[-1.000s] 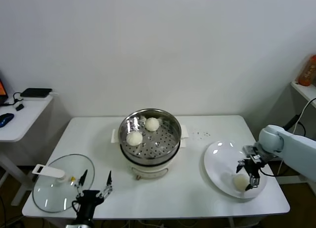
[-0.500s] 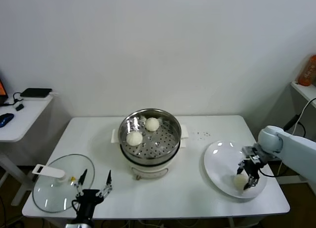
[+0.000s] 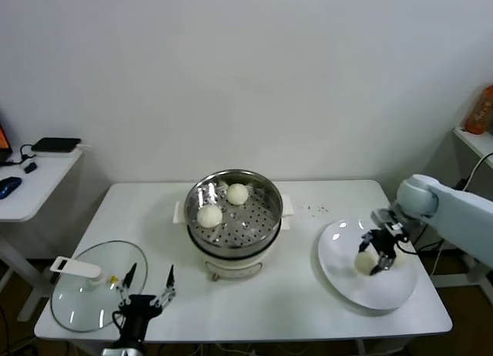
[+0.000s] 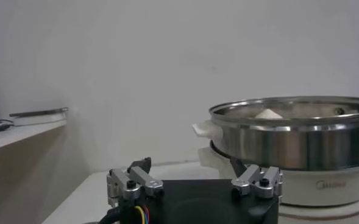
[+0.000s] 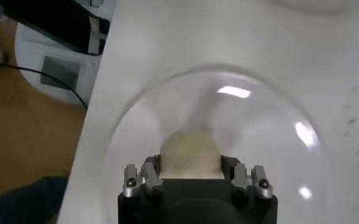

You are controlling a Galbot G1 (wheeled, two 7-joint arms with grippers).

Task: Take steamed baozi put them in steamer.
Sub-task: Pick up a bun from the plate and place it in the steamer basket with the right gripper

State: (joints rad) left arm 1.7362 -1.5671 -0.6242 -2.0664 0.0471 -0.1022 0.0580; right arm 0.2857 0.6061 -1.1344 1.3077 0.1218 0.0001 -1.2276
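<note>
The steel steamer (image 3: 234,217) stands mid-table with two cream-white baozi (image 3: 209,216) (image 3: 237,193) on its perforated tray. My right gripper (image 3: 373,257) is shut on a third baozi (image 3: 364,262) and holds it just above the white plate (image 3: 347,277) at the right. In the right wrist view the baozi (image 5: 190,152) sits between the fingers over the plate (image 5: 270,140). My left gripper (image 3: 146,288) is open and idle at the table's front left; its wrist view shows the steamer (image 4: 295,137) ahead. A fourth baozi is not visible.
A round glass lid (image 3: 92,290) with a white handle lies at the front left beside the left gripper. A side desk (image 3: 31,179) stands at the far left, a shelf with an orange bottle (image 3: 479,109) at the far right.
My right gripper has closed on the baozi on the plate, lifted it and carried it a little left and back. The left arm has not moved.
</note>
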